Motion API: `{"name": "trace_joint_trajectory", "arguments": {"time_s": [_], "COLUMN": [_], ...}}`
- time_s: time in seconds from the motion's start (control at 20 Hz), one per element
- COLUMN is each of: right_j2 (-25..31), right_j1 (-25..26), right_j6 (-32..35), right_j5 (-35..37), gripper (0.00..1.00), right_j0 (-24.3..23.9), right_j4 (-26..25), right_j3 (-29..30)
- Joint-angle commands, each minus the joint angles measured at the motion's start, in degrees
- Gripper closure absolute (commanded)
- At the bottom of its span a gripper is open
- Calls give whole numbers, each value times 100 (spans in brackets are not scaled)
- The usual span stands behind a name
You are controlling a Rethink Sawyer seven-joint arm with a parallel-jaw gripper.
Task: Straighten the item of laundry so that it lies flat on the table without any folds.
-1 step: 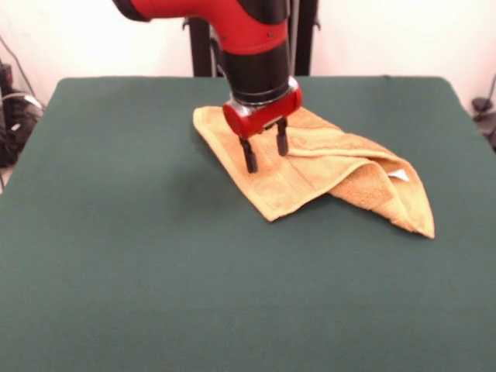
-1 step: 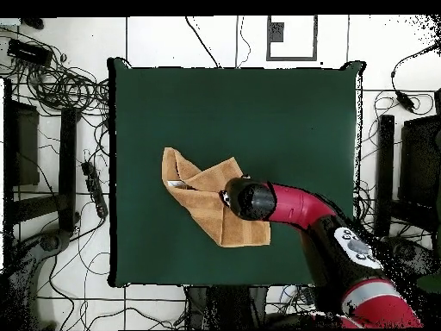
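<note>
The orange-tan towel [image 1: 325,167] lies crumpled on the dark green table [image 1: 124,256], its right part folded over itself with a small white tag [image 1: 398,175] showing near the fold. From above, the towel [image 2: 200,194] sits left of the table's [image 2: 284,112] middle, partly hidden under the arm. My gripper [image 1: 266,153] hangs just above the towel's left part, open, its two black fingers [image 1: 249,156] spread with nothing between them. In the overhead view the gripper's head [image 2: 248,199] covers the towel's right side and the fingers are hidden.
The red and black arm [image 2: 344,237] reaches in over the table's bottom right in the overhead view. Cables [image 2: 60,86] and equipment lie on the floor around the table. Black posts [image 1: 200,46] stand behind the far edge.
</note>
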Motion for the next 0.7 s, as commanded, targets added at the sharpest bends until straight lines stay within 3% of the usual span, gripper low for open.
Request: {"name": "trace_joint_trajectory", "arguments": {"time_s": [0.05, 0.7], "right_j2": [571, 314], "right_j1": [66, 717], "right_j6": [698, 764], "right_j5": [-157, 480], "gripper": [0, 0], "right_j0": [144, 599], "right_j4": [-135, 62], "right_j3": [267, -482]}}
